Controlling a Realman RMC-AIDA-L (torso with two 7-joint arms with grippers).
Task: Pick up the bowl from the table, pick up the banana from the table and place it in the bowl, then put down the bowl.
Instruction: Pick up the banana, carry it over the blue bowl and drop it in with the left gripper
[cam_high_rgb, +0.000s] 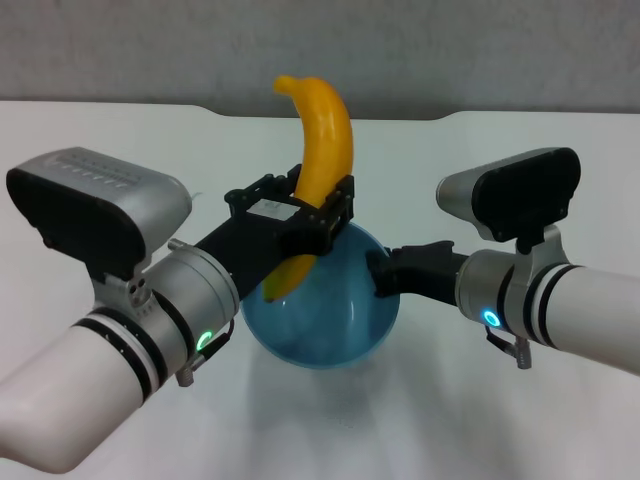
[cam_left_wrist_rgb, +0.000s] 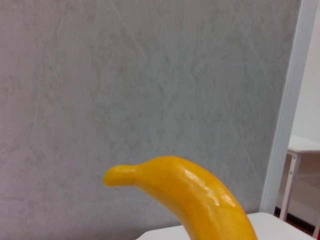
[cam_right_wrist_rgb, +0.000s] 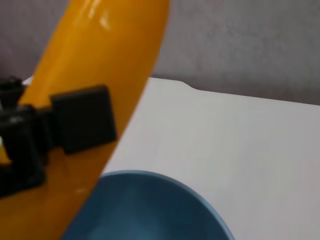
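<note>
The left arm (cam_high_rgb: 110, 330) comes in from the near left side, big and silver with a black box on top. Its left gripper (cam_high_rgb: 312, 218) is clenched on the banana (cam_high_rgb: 320, 170), holding it around the middle, with one black pad on each side of the fruit. The right wrist view shows one of those black pads (cam_right_wrist_rgb: 82, 125) pressed flat on the yellow skin.

The banana stands almost upright. Its low end hangs above the bowl (cam_high_rgb: 320, 310), and its high end curves up and over toward the robot's left. In the left wrist view the curved top of the banana (cam_left_wrist_rgb: 195, 200) sticks up in front of a grey wall (cam_left_wrist_rgb: 150, 75).

The bowl is round and light blue. It sits under the banana, between the two arms. I cannot tell if it touches the white bench (cam_high_rgb: 450, 400) or hangs just above it.

The right arm (cam_high_rgb: 560, 300) comes in from the right side. Its right gripper (cam_high_rgb: 385, 272) is at the bowl's rim on that side, grasping the bowl by its edge. The right wrist view shows the blue rim (cam_right_wrist_rgb: 165, 200) close up, with the bench (cam_right_wrist_rgb: 240, 140) behind it.

Farther back the bench ends in a notched edge, and the grey wall rises behind it
</note>
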